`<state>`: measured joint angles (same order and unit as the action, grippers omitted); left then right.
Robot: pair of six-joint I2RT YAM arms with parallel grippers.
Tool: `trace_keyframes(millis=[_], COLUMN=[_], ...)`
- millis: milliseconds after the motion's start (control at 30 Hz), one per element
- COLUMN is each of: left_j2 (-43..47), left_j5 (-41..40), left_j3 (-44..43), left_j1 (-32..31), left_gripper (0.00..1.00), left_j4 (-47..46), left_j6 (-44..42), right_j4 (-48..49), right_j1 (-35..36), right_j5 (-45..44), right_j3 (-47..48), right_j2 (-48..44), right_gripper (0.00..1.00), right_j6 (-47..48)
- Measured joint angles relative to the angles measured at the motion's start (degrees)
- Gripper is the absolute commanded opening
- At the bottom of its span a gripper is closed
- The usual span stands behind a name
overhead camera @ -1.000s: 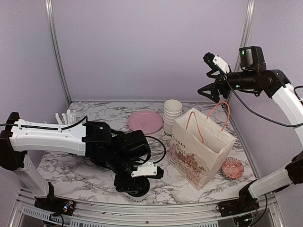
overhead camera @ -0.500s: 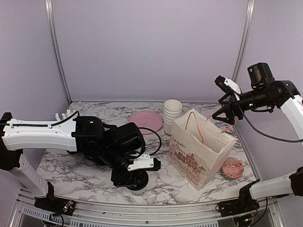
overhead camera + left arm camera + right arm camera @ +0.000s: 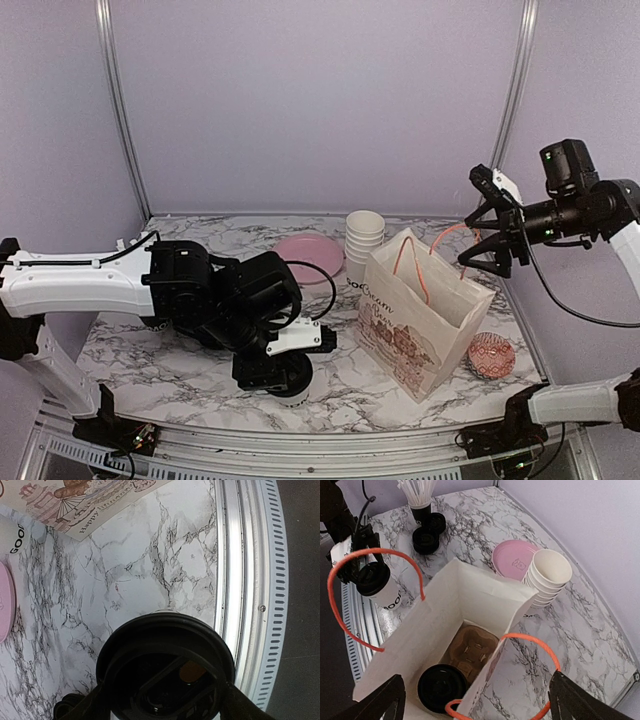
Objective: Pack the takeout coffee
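Saw left gripper [image 3: 272,372] clamped across the black lid of coffee cup [image 3: 165,672], fingers [image 3: 242,707] tight on either side. Found that cup over the marble table [image 3: 180,370] at its near edge, just beside the metal rail [image 3: 240,580]; couldn't tell whether it touched the surface. Saw right gripper [image 3: 475,680] spread wide, holding nothing, hovering above the open mouth of paper bag [image 3: 425,325]. Found second coffee cup [image 3: 441,687] already inside the bag, lid up, seated in brown cardboard carrier [image 3: 472,650] on the bag floor. Noted bag upright on table's right side, orange handles [image 3: 372,550] sticking up. Logged stack of empty white cups [image 3: 364,238] and pink plate [image 3: 305,258] behind the bag, straw cup [image 3: 419,500] and two loose lids [image 3: 426,541] on the left side, pink patterned round object [image 3: 491,354] right of the bag.
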<state>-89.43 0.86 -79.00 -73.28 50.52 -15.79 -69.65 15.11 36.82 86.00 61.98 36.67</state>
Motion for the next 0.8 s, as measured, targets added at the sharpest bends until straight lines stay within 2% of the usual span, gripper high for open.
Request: trace_keyframes(millis=[133,267,433,633,800], left_j2=[0.0,0.0,0.0,0.0,0.0], left_j5=[-0.1,-0.1,-0.1,-0.1,-0.1], left_j3=[0.0,0.0,0.0,0.0,0.0], left_j1=[0.2,0.2,0.2,0.2,0.3], left_gripper=[0.66,0.66,0.66,0.66,0.66], left_j4=[-0.1,-0.1,-0.1,-0.1,-0.1], left_j6=[0.2,0.2,0.2,0.2,0.2], right_j4=[0.3,0.5,-0.1,-0.7,0.5], right_j1=[-0.1,-0.1,-0.2,-1.1,-1.3], right_j5=[-4.6,-7.3,-6.0,1.2,-0.2], right_j3=[-4.3,-5.0,-3.5,6.2,2.5], right_j2=[1.0,1.2,0.9,-2.7,-5.9], right_gripper=[0.86,0.82,0.88,0.94,0.99], right_j6=[-0.7,-1.1,0.0,2.5,1.6])
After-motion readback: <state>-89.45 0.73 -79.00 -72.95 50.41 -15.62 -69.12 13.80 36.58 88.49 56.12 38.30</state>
